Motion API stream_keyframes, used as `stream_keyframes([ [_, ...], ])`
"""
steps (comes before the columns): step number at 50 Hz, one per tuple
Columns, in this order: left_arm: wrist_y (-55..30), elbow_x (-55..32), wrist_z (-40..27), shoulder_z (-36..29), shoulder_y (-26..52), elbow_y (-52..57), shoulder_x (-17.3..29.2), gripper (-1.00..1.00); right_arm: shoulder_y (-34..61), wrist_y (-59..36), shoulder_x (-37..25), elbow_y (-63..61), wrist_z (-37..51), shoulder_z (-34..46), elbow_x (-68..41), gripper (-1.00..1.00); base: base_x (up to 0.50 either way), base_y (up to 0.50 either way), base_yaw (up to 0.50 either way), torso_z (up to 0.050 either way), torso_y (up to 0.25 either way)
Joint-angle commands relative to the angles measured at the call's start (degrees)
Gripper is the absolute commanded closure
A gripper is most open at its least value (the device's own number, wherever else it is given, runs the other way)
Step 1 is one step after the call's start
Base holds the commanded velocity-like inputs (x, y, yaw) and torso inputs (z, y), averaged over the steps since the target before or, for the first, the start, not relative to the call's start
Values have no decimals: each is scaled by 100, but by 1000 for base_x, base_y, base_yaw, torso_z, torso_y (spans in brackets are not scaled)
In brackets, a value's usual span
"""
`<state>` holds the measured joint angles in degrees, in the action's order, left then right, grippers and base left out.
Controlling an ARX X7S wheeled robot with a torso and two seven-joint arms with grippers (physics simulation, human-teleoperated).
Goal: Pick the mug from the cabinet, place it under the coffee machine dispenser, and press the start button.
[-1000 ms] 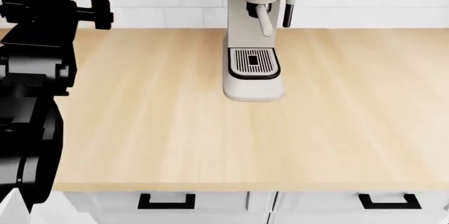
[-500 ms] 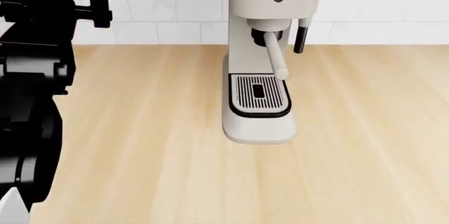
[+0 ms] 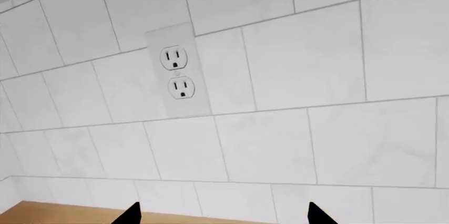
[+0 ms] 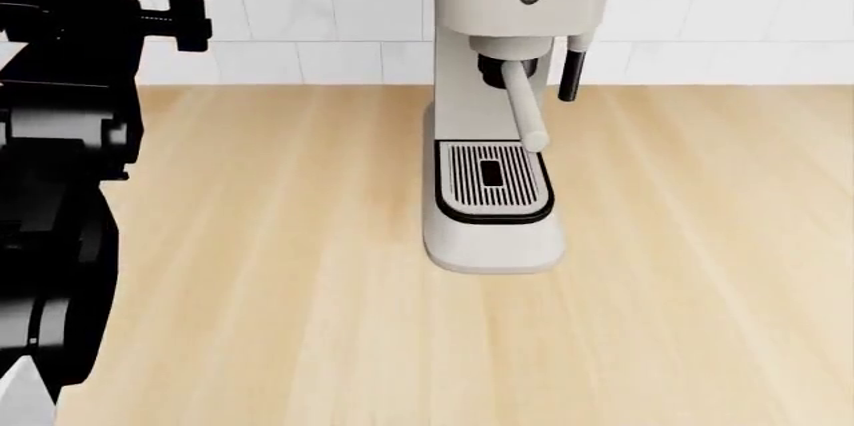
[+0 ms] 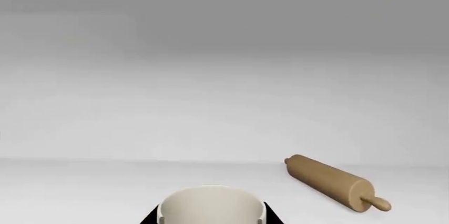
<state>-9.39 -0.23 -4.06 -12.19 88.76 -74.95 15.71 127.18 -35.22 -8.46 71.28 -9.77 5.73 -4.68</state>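
**Mug between the right fingers, machine alone on the counter**

Our left gripper (image 3: 221, 214) faced the tiled wall (image 3: 295, 77), jaws spread. The coffee machine dispenser (image 4: 497, 68) hung above its drip tray (image 4: 493, 180). Our right gripper (image 5: 210, 219) flanked the mug (image 5: 210, 207); whether it pinched, we could not tell.

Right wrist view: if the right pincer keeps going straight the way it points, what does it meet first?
Most likely the mug, sitting between the pincer fingertips at the frame's lower edge. The rolling pin lies off to one side, out of that line. Depth is hard to judge here.
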Motion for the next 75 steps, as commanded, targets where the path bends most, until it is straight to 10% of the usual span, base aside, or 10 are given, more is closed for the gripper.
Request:
stream_keyframes([
  [1,26,-1,-28,23,-28,-1,12,-100,-670,-262,-45,-1193,44,-282,-143,100,0,0,0,0,0],
  [23,27,-10,-11,57,-88,-1,6,-100,-896,110,-102,-1701,270,-303,-133,100,-349,0,0,0,0],
  [34,74,-47,-33,167,-336,-2,2,-100,-3163,-3503,-601,-7887,670,-893,-633,100,0,0,0,0,0],
  [45,68,-20,-51,211,-424,-2,-33,-100,-5108,-4326,-1087,-9707,628,-1507,-750,100,0,0,0,0,0],
  [58,71,-5,-65,247,-520,-2,-42,-100,-6627,-3969,-1444,-8832,146,-1016,-821,100,0,0,0,0,0],
  [75,103,4,-73,278,-620,-3,-68,-100,-5734,-1408,-1494,-4982,305,55,77,100,0,0,0,0,0],
])
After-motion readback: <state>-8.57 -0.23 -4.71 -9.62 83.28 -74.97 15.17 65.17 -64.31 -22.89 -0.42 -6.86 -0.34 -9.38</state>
